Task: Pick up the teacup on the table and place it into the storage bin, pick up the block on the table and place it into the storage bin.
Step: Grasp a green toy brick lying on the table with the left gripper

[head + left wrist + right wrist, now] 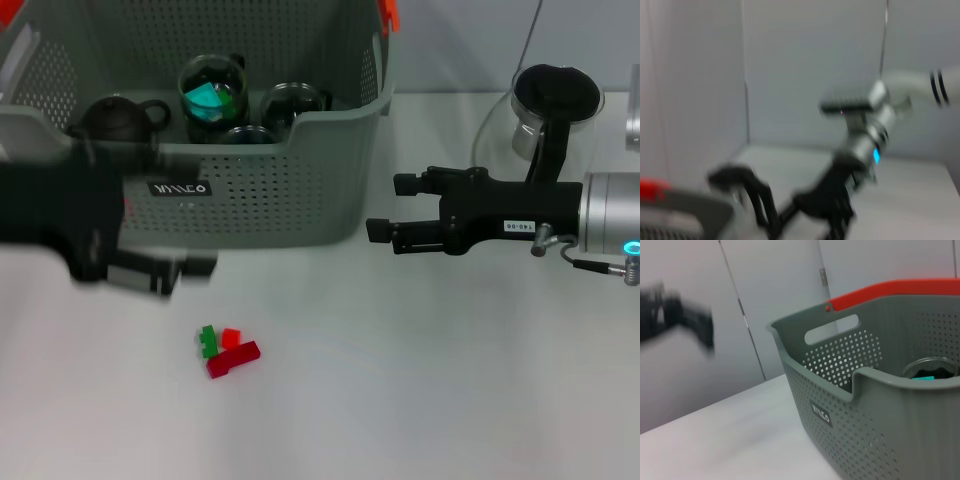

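The grey-green storage bin [250, 190] stands at the back left, also large in the right wrist view [865, 410]. Inside it are glass teacups [212, 88], one with a teal piece in it [930, 371], and a dark teapot [115, 115]. A small cluster of blocks [228, 350], green, red and dark red, lies on the table in front of the bin. My left gripper [150, 272] is a motion-blurred shape high over the table by the bin's front left corner, up and left of the blocks. My right gripper [385, 208] hovers open and empty just right of the bin.
A glass pitcher with a black lid [553, 105] stands at the back right, behind my right arm. The bin has orange handle clips [890, 289]. White tabletop stretches in front of and right of the blocks.
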You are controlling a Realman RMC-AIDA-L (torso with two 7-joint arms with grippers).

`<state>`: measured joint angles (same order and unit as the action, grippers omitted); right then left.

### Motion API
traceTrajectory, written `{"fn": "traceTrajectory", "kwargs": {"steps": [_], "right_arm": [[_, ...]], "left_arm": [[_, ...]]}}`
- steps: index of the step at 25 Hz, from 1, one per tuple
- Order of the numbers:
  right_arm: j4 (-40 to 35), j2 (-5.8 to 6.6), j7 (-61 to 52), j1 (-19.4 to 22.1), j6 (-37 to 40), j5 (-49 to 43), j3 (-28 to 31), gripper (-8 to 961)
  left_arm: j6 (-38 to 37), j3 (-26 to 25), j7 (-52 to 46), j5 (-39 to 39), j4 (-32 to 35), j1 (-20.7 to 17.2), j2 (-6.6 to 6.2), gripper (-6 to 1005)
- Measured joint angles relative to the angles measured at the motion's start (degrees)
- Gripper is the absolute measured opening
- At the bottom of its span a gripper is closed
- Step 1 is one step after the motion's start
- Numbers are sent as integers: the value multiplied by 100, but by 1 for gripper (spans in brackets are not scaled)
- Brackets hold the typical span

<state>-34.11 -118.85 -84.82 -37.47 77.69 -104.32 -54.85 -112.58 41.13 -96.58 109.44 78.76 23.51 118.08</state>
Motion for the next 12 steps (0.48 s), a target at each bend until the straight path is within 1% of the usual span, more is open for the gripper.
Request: {"fn": "traceTrajectory", "kwargs": {"steps": [1,3,4,5,7,9,12], "right_arm": [[1,-2,-4,-4,-2,0,0,914],[0,-6,-20,-14,-14,0,0,914],[0,-7,-24,-15,-28,0,0,914],[0,-7,-30,-15,-48,0,1,914],[9,-7,-39,-16,-67,0,1,914],[25,-4,-42,-14,-72,0,0,914],[44,-2,-23,9,-91,0,1,914]], "left_arm": [[0,74,88,258,21,-63,51,952],[11,261,255,794,47,-154,156,952],[11,261,255,794,47,-154,156,952],[82,445,322,1176,55,-185,231,952],[217,584,349,1514,36,-164,294,951],[437,736,376,1862,-21,-121,353,951],[971,1087,468,2392,-182,-85,438,951]]}}
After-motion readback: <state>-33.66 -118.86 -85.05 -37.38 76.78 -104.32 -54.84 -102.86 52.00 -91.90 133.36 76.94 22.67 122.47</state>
